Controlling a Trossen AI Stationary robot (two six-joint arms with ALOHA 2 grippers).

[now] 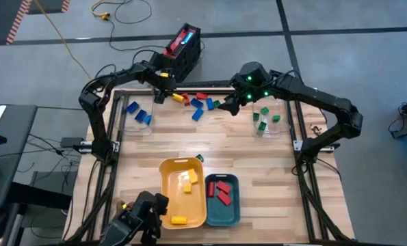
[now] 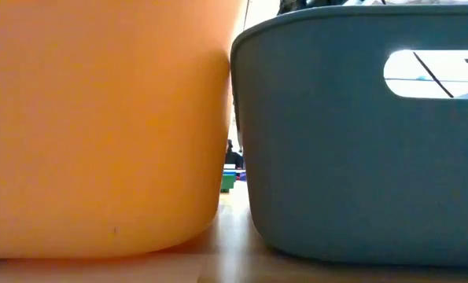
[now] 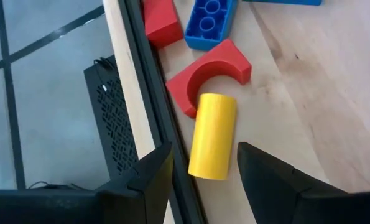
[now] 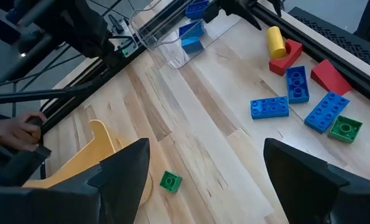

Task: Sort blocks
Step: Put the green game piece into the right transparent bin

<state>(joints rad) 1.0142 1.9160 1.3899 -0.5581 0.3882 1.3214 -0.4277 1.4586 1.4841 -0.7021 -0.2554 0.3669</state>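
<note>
The left gripper is at the far edge of the worktop, left of centre. Its fingers stand apart, one on each side of a yellow cylinder block, and do not appear to be pressing on it. The cylinder lies on its side, hard against the black frame rail along that far edge. Its long axis runs at a slant to the rail. One end touches a red arch block, which probably stops it rolling. The finger line crosses the cylinder's long axis, so closing should bear on the curved sides. The rail leaves little clearance for the finger next to it.

The right gripper hovers with its fingers wide apart and empty, above the far edge right of centre. It overlooks the loose pile of blue bricks, a red wedge and a green brick.

The sorted blocks show the scheme:
- Yellow tray, at the near edge: yellow blocks.
- Teal tray, touching it: red blocks.
- Clear container, far left: blue blocks.
- Second clear container, far right: green blocks.

A lone green block lies just beyond the yellow tray.
</note>
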